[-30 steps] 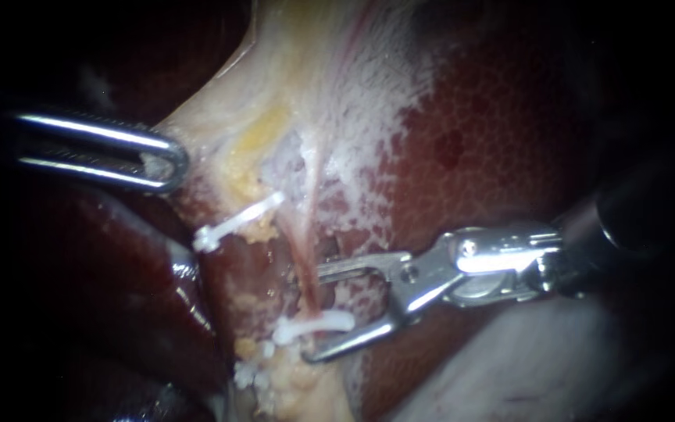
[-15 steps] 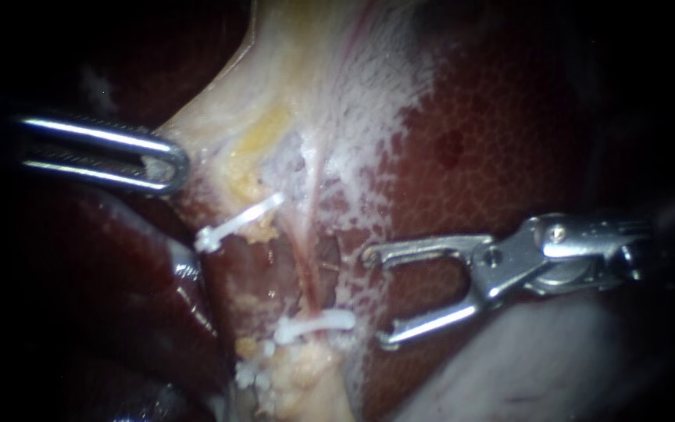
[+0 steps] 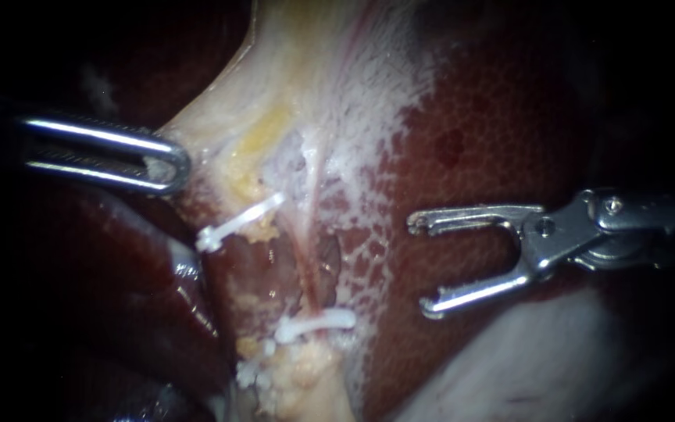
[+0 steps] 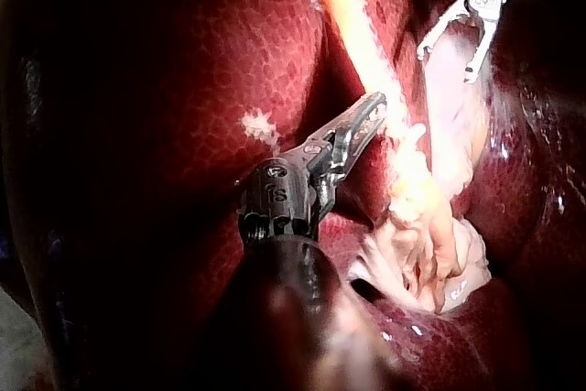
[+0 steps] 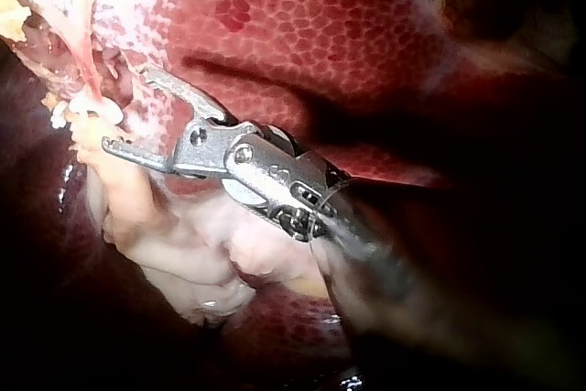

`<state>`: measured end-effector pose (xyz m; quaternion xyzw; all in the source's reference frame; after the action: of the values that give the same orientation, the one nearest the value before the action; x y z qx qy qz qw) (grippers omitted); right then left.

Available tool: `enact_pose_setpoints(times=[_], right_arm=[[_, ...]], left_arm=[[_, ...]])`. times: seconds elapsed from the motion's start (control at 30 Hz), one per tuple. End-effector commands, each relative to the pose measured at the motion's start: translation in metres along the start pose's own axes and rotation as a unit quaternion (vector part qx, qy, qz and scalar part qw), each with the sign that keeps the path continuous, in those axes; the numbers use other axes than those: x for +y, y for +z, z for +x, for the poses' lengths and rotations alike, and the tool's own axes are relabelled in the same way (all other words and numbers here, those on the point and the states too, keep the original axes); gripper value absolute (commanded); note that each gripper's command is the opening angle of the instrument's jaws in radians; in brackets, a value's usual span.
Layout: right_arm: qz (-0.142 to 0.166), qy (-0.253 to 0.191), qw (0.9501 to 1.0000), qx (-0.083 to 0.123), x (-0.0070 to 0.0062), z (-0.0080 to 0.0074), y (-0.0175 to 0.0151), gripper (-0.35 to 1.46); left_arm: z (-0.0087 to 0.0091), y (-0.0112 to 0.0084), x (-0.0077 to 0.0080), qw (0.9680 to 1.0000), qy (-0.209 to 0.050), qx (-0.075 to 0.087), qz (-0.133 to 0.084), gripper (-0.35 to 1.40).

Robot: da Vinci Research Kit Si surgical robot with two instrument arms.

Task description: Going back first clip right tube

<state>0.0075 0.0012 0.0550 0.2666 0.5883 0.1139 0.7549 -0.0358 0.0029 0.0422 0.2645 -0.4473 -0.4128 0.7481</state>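
Note:
A thin pink tube [image 3: 306, 262] runs down the pale dissected tissue, with a white clip [image 3: 316, 323] across its lower end. Up and to the left, a second white clip [image 3: 237, 222] lies slanted on the neighbouring tube. My right instrument [image 3: 420, 266] hovers over the liver to the right of both clips, jaws open and empty; the right wrist view shows these jaws [image 5: 128, 109] just short of the clip [image 5: 84, 113]. My left instrument [image 3: 164, 166] is shut on the edge of the pale tissue [image 3: 220, 125], holding it taut to the left.
Dark red liver [image 3: 494, 125] fills the right side and lies under my right instrument. A pale whitish mass [image 3: 525, 367] sits at the lower right. Yellow fatty bits [image 3: 291, 375] cluster below the lower clip. The liver [image 3: 119, 281] also lies at the left.
My right instrument has drawn back to the right, away from the tube and the lower clip, with its jaws staying open. The clip stays on the tube. My left instrument has held still.

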Motion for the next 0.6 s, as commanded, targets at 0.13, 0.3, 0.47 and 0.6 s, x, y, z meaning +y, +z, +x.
enact_pose_setpoints(times=[0.13,0.3,0.47,0.6], right_arm=[[0.000,0.001,1.0000,0.000,-0.0001,0.0000,0.0003,0.60],[-0.003,0.001,1.0000,0.000,-0.0001,-0.0001,0.0001,0.60],[-0.003,0.001,1.0000,0.000,-0.0001,-0.0002,0.0000,0.60],[-0.003,0.001,1.0000,0.000,-0.0001,-0.0002,-0.0001,0.60]], left_arm=[[0.0005,0.0006,0.0003,1.0000,0.005,0.000,0.001,-0.35],[0.0013,0.0013,0.0013,1.0000,0.002,0.002,0.001,-0.35],[0.0024,0.0024,0.0028,1.0000,-0.001,0.007,-0.002,-0.35],[0.0042,0.0046,0.0042,0.9998,-0.007,0.019,-0.001,-0.35]])
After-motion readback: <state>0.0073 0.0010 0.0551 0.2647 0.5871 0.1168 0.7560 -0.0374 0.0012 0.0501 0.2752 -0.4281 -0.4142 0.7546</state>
